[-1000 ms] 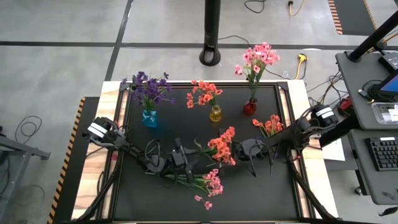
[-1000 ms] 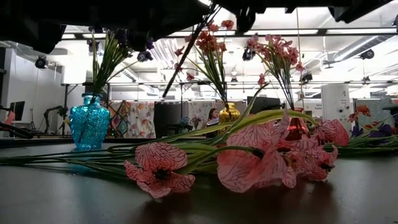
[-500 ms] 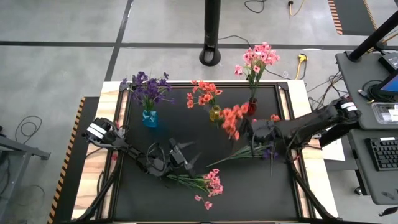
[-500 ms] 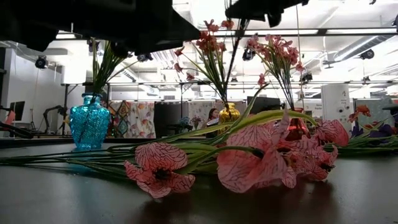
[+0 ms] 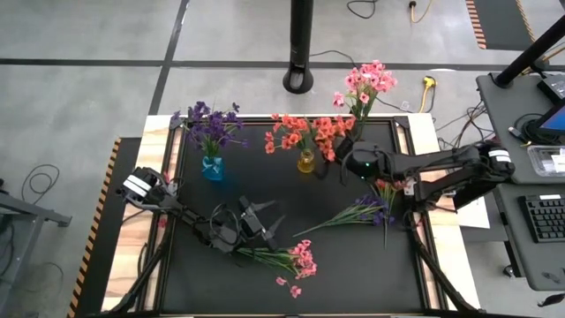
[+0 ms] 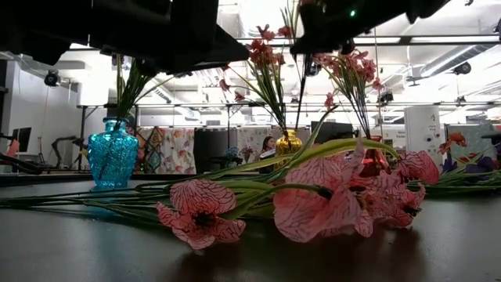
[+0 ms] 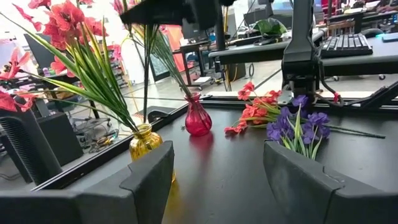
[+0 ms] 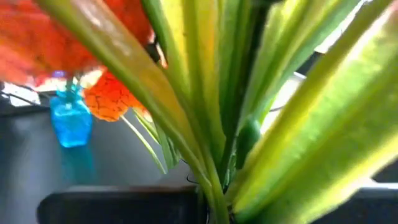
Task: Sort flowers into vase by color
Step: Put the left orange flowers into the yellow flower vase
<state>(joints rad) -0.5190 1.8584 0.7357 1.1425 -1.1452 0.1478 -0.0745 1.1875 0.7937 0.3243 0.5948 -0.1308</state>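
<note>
My right gripper (image 5: 340, 166) is shut on an orange-red flower spray (image 5: 331, 137), held up beside the yellow vase (image 5: 305, 161), which has orange-red flowers in it. My left gripper (image 5: 265, 225) stands open and empty near the table's middle. Just past it a pink spray (image 5: 296, 258) lies flat on the table. A purple spray (image 5: 366, 212) and another orange-red spray (image 5: 388, 181) lie at the right. The blue vase (image 5: 212, 168) holds purple flowers and the red vase (image 5: 355, 152) holds pink ones. My right gripper pinches the orange-red spray's green stem (image 8: 214, 186) between its two fingers, below the blossoms and among the leaves. It comes at it level, from the table's right. The spray is lifted clear and stands nearly upright, its stem (image 6: 301, 86) hanging toward the yellow vase (image 6: 288, 142).
The three vases stand in a row along the far edge of the black table (image 5: 265, 190). The pink spray (image 6: 329, 196) fills the near ground in the low view. A black post (image 5: 300, 44) stands beyond the far edge.
My right gripper has carried the orange-red spray from the table's middle toward the far edge and up to the yellow vase. The spray has swung from lying slanted to nearly upright. My left gripper has opened and stayed near the pink spray.
</note>
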